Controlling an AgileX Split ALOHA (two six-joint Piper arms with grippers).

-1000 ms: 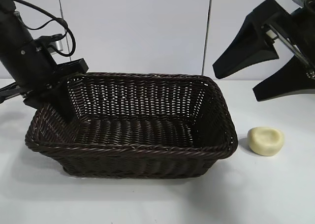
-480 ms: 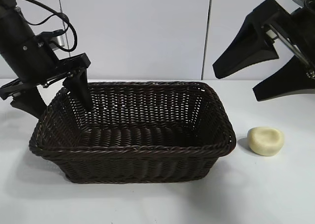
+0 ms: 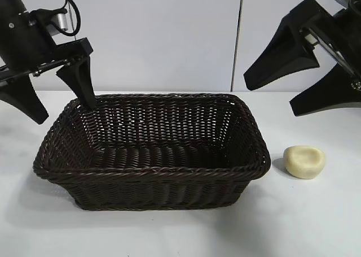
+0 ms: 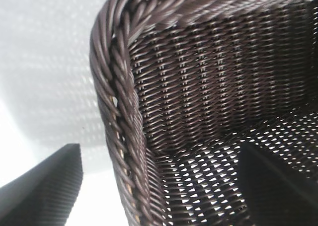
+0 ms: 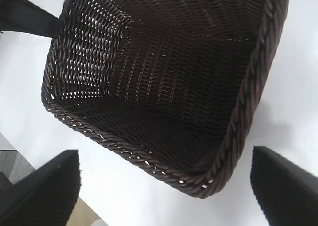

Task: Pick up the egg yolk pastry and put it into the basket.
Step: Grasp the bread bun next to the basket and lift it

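Exterior view gives us the whole scene: the basket (image 3: 149,147) sits in the middle of the white table (image 3: 180,234), and the egg yolk pastry (image 3: 304,161) lies on the table just beside the basket's right end, not touching it. We see the left gripper (image 3: 59,96) above the basket's back left corner with its fingers spread wide, one outside the rim and one over the inside, holding nothing. We see the right gripper (image 3: 293,93) raised over the table's right side, above the pastry and well clear of it, also spread wide and empty.

Left wrist view shows only that corner's braided rim up close, running between the two dark fingers (image 4: 44,186); the pastry is out of its frame. Right wrist view looks into the bare basket (image 5: 164,87), again without the pastry.
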